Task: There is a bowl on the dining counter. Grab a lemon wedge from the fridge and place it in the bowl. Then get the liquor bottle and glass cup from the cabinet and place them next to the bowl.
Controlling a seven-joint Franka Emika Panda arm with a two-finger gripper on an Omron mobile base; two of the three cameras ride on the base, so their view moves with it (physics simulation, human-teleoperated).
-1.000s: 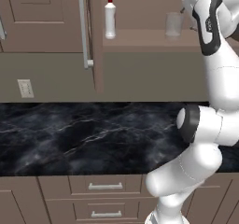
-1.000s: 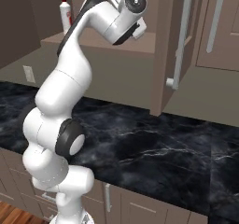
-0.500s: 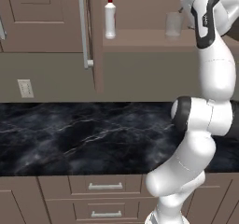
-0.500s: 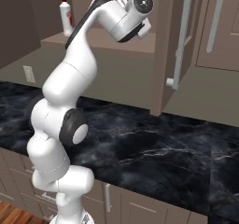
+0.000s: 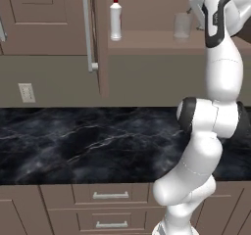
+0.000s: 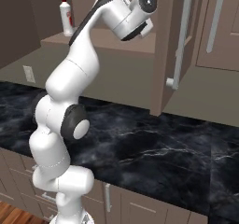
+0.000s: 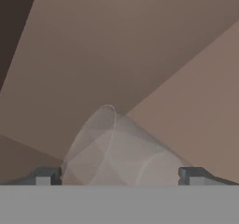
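Close to me are brown drawers [image 5: 110, 196] with short silver handles. On top of them lies a black counter [image 5: 73, 146] with white veins. The white robot arm [image 5: 208, 126] stands up from low in front of the drawers and reaches high.

On the wall behind the counter is a small pale wall outlet [image 5: 26, 92].

Higher up is the cabinet [image 5: 147, 43]. Its door [image 5: 100, 38] stands open, and a long silver handle [image 5: 89, 28] runs down the door. Inside is a brown shelf [image 6: 100, 38].

The liquor bottle [image 5: 115, 17] stands upright on the left part of the shelf. It is white with a red cap. The glass cup [image 5: 182, 25] stands on the right part of the same shelf, well apart from the bottle.

The gripper [image 7: 119, 175] is up at the shelf, right by the cup. Its two dark fingertips [image 7: 46, 175] are spread wide. In the hand view the cup sits between them, one tip on each side. I cannot tell if the tips touch the glass. They are not squeezing it. The cup looks tipped in that view, but that is just the camera leaning.
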